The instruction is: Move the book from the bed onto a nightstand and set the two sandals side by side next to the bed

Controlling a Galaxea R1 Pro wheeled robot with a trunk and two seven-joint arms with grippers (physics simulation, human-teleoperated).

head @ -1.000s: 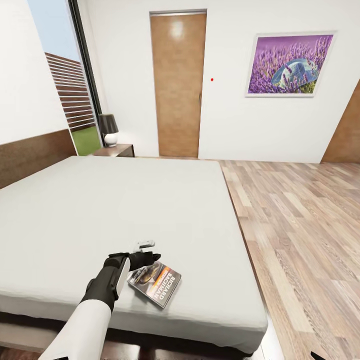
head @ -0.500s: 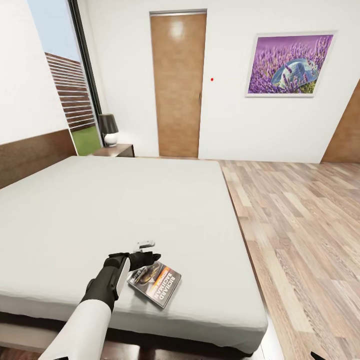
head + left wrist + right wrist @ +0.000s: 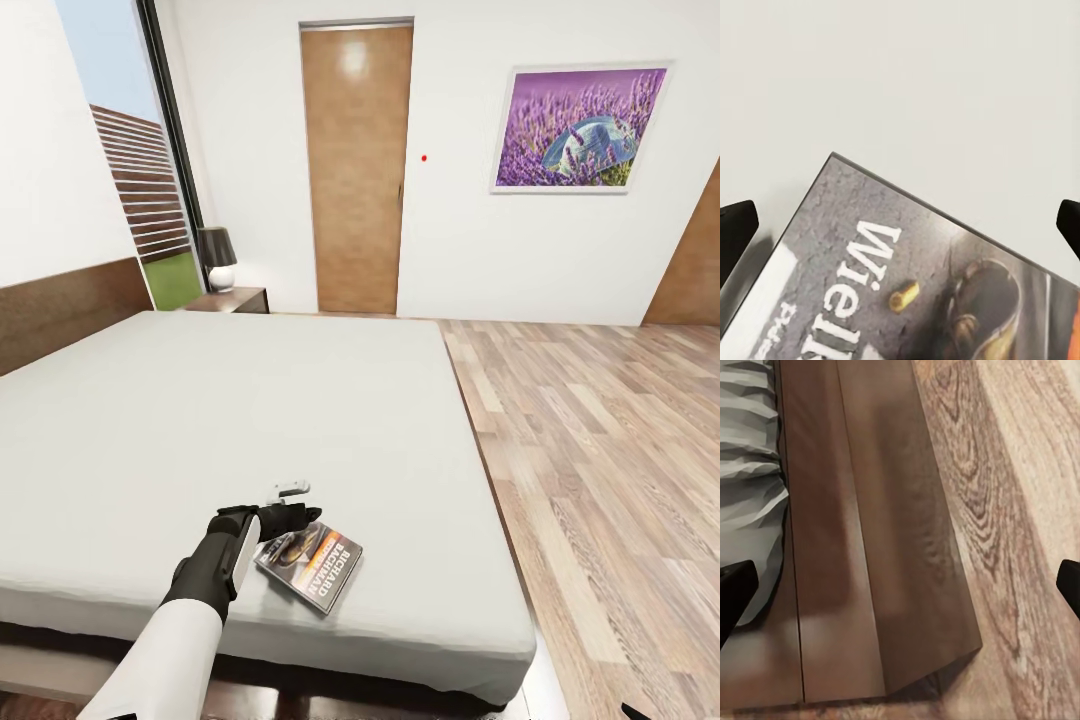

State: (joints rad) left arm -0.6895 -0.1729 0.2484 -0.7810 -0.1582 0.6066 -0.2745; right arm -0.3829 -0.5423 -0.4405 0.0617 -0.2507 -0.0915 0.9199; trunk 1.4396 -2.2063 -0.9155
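lying flat on the white mattress of the bed (image 3: 250,420), the book (image 3: 312,566) sits close to the bed's foot edge, its cover up with an orange band and white lettering. the left gripper (image 3: 296,520) hovers right at the book's upper corner, touching or nearly so; contact cannot be told. from the left wrist view the book (image 3: 922,285) lies between and beyond the two dark fingertips (image 3: 735,232), which stand wide apart with nothing between them but mattress and cover. at the far corner of the bed, beside the headboard, stands the nightstand (image 3: 232,299) with a small dark-shaded lamp (image 3: 217,258) on it. beyond the bed rise a brown door (image 3: 357,170) and a lavender picture (image 3: 578,128) on the white wall; wood-plank floor (image 3: 600,470) runs along the bed's side. the right gripper (image 3: 900,585) points down at the bed's dark wooden frame (image 3: 862,547) and the floor, its fingertips spread wide and empty.
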